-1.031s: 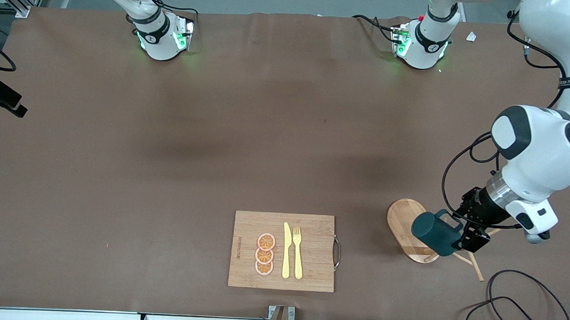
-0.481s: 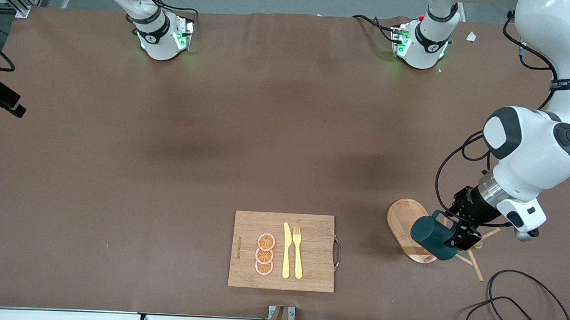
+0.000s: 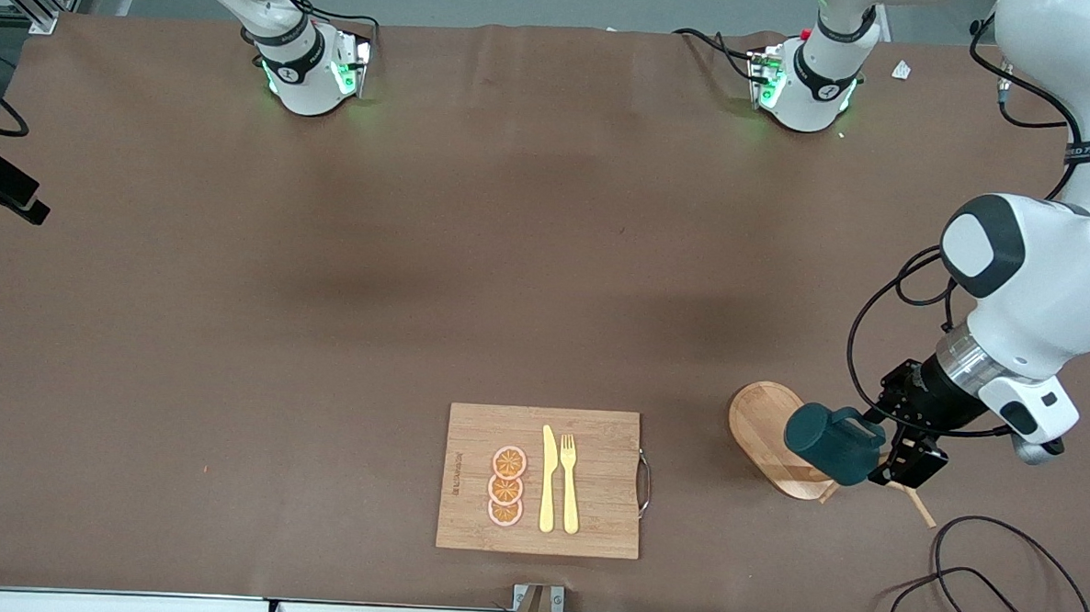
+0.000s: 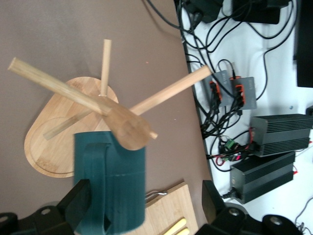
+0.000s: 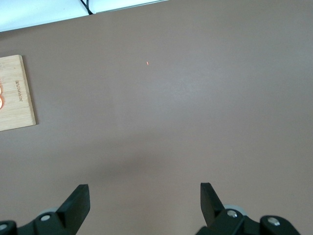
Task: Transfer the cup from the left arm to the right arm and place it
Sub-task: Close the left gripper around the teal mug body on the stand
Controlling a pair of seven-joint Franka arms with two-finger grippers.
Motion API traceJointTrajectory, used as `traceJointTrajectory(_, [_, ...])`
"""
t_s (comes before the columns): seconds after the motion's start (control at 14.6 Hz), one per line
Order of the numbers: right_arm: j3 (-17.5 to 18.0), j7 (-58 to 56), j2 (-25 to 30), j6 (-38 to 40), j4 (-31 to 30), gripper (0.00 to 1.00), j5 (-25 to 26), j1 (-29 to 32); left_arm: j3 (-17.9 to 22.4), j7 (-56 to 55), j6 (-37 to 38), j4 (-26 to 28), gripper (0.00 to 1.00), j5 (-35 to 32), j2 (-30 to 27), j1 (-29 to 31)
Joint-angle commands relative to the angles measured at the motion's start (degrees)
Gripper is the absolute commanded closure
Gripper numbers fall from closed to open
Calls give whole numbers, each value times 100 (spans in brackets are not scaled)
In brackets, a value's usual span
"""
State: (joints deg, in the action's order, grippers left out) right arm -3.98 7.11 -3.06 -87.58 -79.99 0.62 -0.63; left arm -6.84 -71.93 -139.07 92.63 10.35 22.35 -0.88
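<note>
The dark teal ribbed cup (image 3: 832, 442) lies on its side above the oval base of a wooden mug stand (image 3: 759, 426), among the stand's pegs. In the left wrist view the cup (image 4: 115, 186) has its handle toward the camera and sits under the stand's post top (image 4: 129, 128). My left gripper (image 3: 881, 449) is at the cup, open wide: the cup (image 4: 115, 186) fills the space beside one finger (image 4: 78, 196), and the other finger (image 4: 210, 198) stands well apart from it. My right gripper (image 5: 144, 200) is open and empty over bare table; its fingers show at the left edge of the front view.
A bamboo cutting board (image 3: 470, 431) with a yellow knife (image 3: 547, 481), a fork (image 3: 569, 482) and three orange slices (image 3: 506, 486) lies near the front edge. Loose cables (image 3: 1002, 574) lie at the left arm's end. The board's corner shows in the right wrist view (image 5: 17, 93).
The left arm swung in and back out toward its own end of the table. The stand's base slid a little toward the right arm's end. The cup stayed nearly in place.
</note>
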Motion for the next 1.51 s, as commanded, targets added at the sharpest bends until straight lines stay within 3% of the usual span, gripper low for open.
traceJointTrajectory(0.0, [20,-16,25,57,36,0,-1,36,-28,-14,3,-131,0,90,-3,26])
traceJointTrajectory(0.27, [12,-25,25,57,36,0,-1,45,-28,-23,-6,-272,0,82,217,-35])
traceJointTrajectory(0.76, [20,-25,25,57,36,0,8,36,-28,-5,12,-263,0,81,121,26])
traceJointTrajectory(1.44, [20,-25,25,57,36,0,8,36,-28,-5,153,676,0,99,-538,106])
